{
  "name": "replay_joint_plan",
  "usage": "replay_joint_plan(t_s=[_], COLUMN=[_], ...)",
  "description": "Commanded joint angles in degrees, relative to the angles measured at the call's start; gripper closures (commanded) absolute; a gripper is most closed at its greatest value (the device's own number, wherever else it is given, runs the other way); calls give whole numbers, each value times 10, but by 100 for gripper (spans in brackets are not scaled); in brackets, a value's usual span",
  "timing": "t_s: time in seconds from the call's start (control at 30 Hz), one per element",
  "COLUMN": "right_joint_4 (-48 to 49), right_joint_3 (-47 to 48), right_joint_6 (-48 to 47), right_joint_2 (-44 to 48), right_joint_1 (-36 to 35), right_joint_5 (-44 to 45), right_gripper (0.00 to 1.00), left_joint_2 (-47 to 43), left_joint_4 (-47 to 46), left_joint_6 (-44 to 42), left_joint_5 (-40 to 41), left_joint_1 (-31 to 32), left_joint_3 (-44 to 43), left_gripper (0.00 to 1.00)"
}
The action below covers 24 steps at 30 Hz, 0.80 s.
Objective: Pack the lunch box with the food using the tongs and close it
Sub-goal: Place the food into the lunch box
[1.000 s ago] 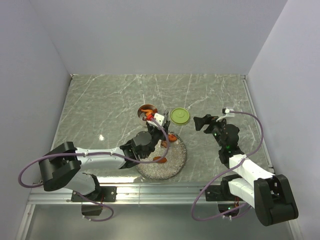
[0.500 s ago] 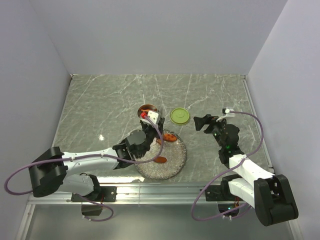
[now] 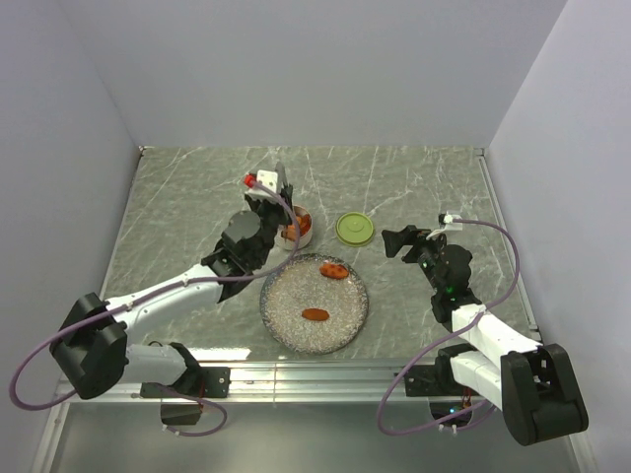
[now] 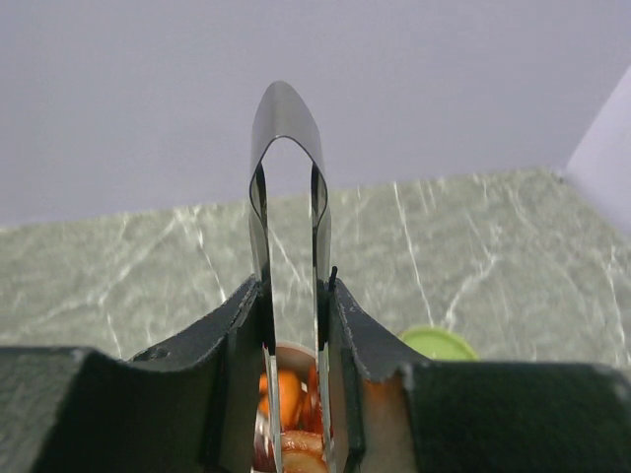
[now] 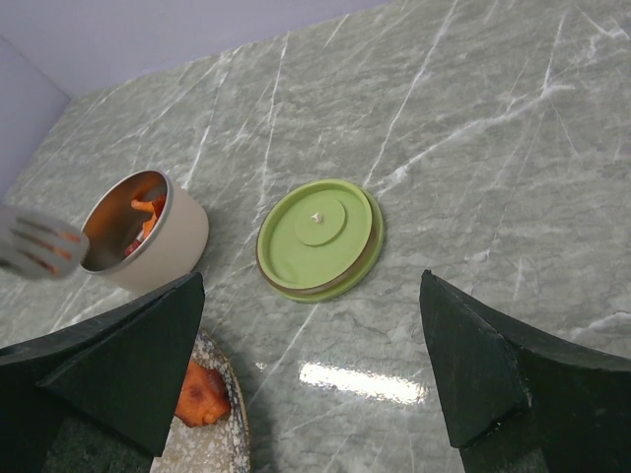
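My main worry is the tin (image 3: 302,228). It looks light, and the tongs (image 4: 284,106) stand nearly upright with their tips down at its mouth. Any sideways drift of the left arm could catch the rim and tip the tin or shove it across the counter (image 3: 187,197).

The second risk is the grip itself. The left fingers (image 3: 276,207) pinch both arms of the tongs partway down, squeezing them close together. Smooth steel could slip or twist in that pinch if I ease off too far, so I would loosen only enough for the tips to part.

I cannot tell whether a chunk sits between the tips. My left wrist view hides them, and the right wrist view shows them only as a blur beside the tin's opening. If a chunk is there and the tips are over the rim rather than inside, it would drop onto the counter.

The tin sits just below the left fingers, with orange chunks (image 4: 286,392) showing inside. Two more chunks lie on the plate (image 3: 347,315). The lid (image 5: 317,236) lies flat just beside the tin. The right fingers (image 3: 396,241), spread wide and holding nothing, hover near the lid on its right.
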<state>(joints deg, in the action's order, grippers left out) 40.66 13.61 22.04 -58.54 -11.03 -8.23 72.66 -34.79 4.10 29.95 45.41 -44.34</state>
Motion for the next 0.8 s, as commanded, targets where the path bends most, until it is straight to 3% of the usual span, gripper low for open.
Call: replay_joint_plan(t_s=[0.0, 0.27, 0.37, 0.5, 0.77], right_joint_4=[13, 13, 13, 13, 13], right_joint_3=[17, 17, 19, 20, 20], right_joint_6=[-6, -5, -6, -7, -7], right_joint_2=[6, 6, 4, 0, -1], right_joint_1=[-5, -5, -6, -5, -5], right_joint_5=[4, 4, 3, 2, 1], right_gripper=[4, 4, 4, 4, 4], left_joint_2=[12, 100, 130, 146, 137], left_joint_4=[-26, -25, -26, -33, -40], left_joint_6=[-19, -21, -22, -23, -26], left_joint_5=[-45, -93, -102, -105, -107], left_joint_1=[-23, -80, -87, -88, -88], left_joint_3=[-53, -122, -138, -145, -137], left_gripper=[81, 78, 72, 62, 58])
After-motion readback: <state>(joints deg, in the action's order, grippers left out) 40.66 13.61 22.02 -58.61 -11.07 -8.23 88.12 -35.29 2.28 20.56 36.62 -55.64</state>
